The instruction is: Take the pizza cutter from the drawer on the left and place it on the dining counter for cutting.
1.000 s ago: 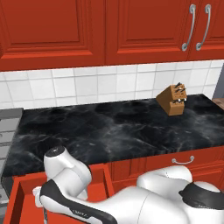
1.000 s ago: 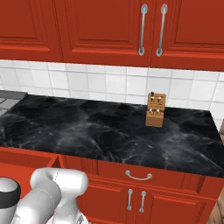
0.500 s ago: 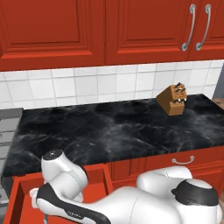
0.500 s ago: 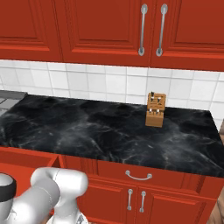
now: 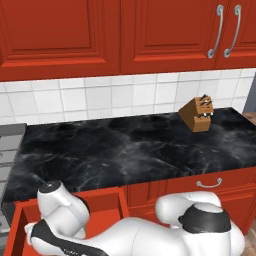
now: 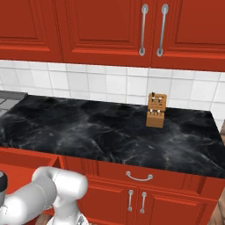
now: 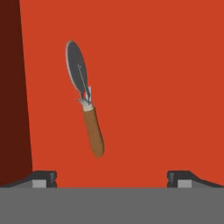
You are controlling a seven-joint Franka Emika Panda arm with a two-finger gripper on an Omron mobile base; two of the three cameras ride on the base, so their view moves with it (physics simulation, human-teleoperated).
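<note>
- Hovering over the open drawer, end effector spread wide, two dark fingertips standing well apart and pinching nothing.
- Lying flat on the plain red drawer floor: one pizza cutter, silver-grey wheel at the top of the hand view, brown wooden handle pointing down toward the fingertips, nearer the one on the picture's left.
- Running dark down the left edge of the hand view: one drawer wall.
- Sitting pulled out below the black marble table in the left base view, with the white arm reaching down into it.
- Standing on the table near the tiled wall: one wooden knife block, probably holding several knives, too small for counting.
- Hanging above: red wall cupboards bearing two long silver handles.
</note>
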